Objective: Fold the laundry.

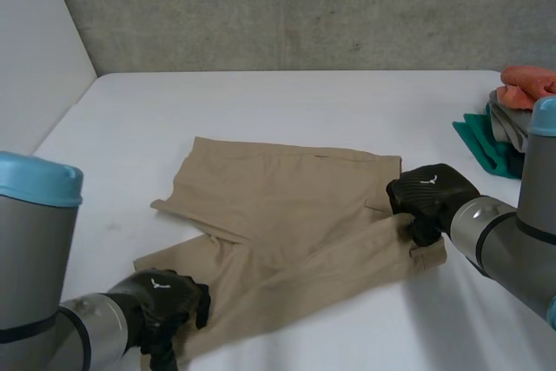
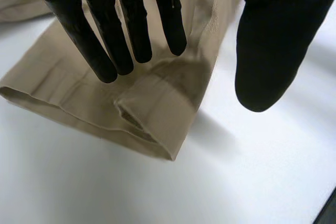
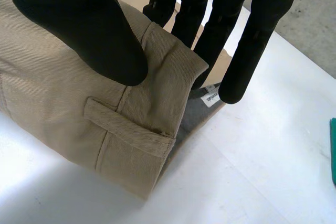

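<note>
Right robot hand [image 1: 432, 197] sits at the waistband end of the tan twill trousers [image 1: 287, 215]. Its thumb [image 3: 100, 35] presses on top of the band just beside a belt loop [image 3: 126, 127], and its fingers [image 3: 247, 61] reach past the edge by the grey lining [image 3: 191, 111]. It seems to pinch the band, though the underside is hidden. The left robot hand [image 1: 165, 300] is at a leg hem on the near side, fingers [image 2: 110, 40] straight over the cloth, thumb off it above the white surface [image 1: 304, 102], holding nothing. The trousers lie spread out mid-surface. A pile of orange, grey and teal cloths [image 1: 512, 123] sits well apart at the right edge, partly behind the right arm.
</note>
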